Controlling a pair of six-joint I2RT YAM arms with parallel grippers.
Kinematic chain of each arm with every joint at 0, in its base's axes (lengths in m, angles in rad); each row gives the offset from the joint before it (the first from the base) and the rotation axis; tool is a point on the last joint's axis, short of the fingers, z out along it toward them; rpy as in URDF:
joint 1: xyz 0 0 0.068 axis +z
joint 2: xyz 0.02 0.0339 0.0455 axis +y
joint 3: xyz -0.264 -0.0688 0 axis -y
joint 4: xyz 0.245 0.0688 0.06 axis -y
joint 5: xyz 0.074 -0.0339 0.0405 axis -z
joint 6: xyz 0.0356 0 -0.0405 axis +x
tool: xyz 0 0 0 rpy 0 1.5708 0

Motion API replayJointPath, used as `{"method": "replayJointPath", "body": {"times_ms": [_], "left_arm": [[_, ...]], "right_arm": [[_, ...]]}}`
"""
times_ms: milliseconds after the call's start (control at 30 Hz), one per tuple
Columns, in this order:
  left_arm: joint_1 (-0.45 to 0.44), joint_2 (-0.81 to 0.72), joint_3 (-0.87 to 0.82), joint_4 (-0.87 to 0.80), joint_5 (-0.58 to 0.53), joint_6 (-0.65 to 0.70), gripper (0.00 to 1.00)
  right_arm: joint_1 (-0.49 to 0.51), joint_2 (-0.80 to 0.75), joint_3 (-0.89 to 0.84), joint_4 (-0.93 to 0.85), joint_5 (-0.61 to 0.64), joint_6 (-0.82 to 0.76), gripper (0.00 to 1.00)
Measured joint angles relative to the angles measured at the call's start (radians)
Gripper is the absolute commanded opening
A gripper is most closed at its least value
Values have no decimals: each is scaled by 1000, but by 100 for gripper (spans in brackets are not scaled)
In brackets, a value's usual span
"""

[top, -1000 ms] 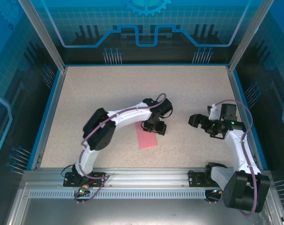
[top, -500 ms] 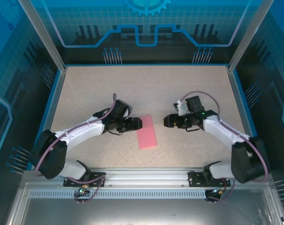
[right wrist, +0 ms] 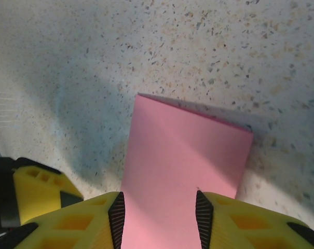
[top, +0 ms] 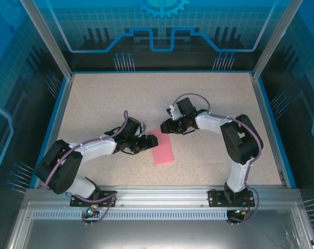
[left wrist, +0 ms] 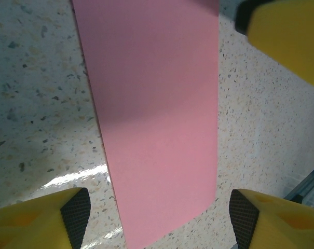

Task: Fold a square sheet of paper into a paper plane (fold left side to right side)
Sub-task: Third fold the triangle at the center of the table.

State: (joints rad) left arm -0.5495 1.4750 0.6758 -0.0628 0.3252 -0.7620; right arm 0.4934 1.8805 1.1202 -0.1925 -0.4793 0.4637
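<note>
- Left tool (left wrist: 160, 215): fingers held wide apart over the sheet's near-left part, nothing gripped.
- Pink sheet of paper (top: 163, 149): folded narrow, laid flat on the desk (top: 208, 98), centre-front.
- Right tool (right wrist: 157, 212): fingers partly apart, straddling the sheet's far end.

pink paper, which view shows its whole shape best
Top external: the pink paper lies nearly whole there, a narrow rectangle. Left wrist shows it close but cut off at the top edge; right wrist shows one end with two corners.
</note>
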Motion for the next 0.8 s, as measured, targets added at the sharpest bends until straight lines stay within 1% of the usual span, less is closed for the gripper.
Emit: {"method": "replayJointPath", "body": {"times_ms": [200, 367, 433, 633, 800], "left_arm": [[0, 35, 0, 9, 15, 0, 74], [0, 56, 0, 19, 27, -5, 74], [0, 64, 1, 24, 34, -9, 72], [-2, 101, 5, 47, 58, -26, 61], [-9, 129, 25, 47, 66, -26, 60]], "right_arm": [[4, 52, 17, -20, 37, -5, 42], [4, 56, 17, -38, 71, -25, 37], [4, 61, 17, -42, 80, -34, 34], [3, 65, 17, -42, 84, -55, 32], [3, 65, 16, -42, 84, -65, 32]]}}
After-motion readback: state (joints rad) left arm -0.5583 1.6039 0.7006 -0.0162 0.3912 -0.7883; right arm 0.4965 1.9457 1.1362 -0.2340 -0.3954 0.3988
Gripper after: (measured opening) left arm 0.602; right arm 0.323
